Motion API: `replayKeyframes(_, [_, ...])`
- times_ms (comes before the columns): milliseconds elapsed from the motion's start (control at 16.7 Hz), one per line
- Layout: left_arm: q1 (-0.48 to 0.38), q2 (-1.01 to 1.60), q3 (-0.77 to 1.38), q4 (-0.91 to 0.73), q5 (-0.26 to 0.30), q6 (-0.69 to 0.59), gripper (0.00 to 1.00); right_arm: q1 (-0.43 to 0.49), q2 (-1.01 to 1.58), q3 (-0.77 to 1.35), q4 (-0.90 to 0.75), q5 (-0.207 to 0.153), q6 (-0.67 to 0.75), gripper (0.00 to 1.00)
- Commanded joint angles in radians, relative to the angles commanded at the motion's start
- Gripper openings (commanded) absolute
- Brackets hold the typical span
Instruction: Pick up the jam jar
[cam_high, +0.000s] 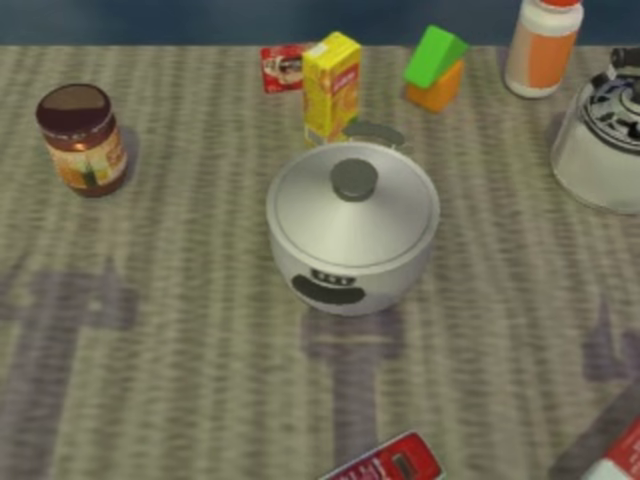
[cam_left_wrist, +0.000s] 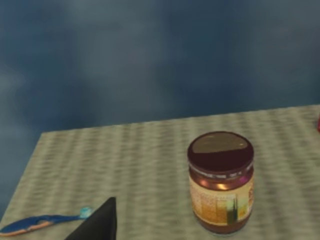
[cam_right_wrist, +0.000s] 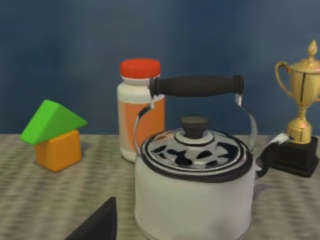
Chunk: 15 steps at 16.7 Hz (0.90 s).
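The jam jar (cam_high: 83, 140) stands upright at the far left of the table: dark red-brown jam, a flat brown lid, an orange-yellow label. The left wrist view shows the same jar (cam_left_wrist: 221, 182) close ahead, standing free with nothing touching it. Only a dark tip of my left gripper (cam_left_wrist: 97, 225) shows at that view's edge, off to one side of the jar. A similar dark tip of my right gripper (cam_right_wrist: 97, 225) shows beside a white kettle (cam_right_wrist: 192, 185). Neither arm appears in the top view.
A silver pot (cam_high: 352, 225) with a lid sits mid-table. Behind it are a yellow carton (cam_high: 331, 85), a red packet (cam_high: 282, 67) and a green-and-orange block (cam_high: 435, 68). A white bottle (cam_high: 543, 45) and the kettle (cam_high: 605, 140) stand far right. A blue toothbrush (cam_left_wrist: 45, 222) lies near the jar.
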Motion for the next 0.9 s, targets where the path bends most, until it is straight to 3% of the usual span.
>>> replayKeyframes(900, [-0.021, 1.453, 1.521, -0.886, 0.068, 0.426, 1.0, 0.0, 0.0, 0.0, 0.0, 0.0, 0.0, 1.0])
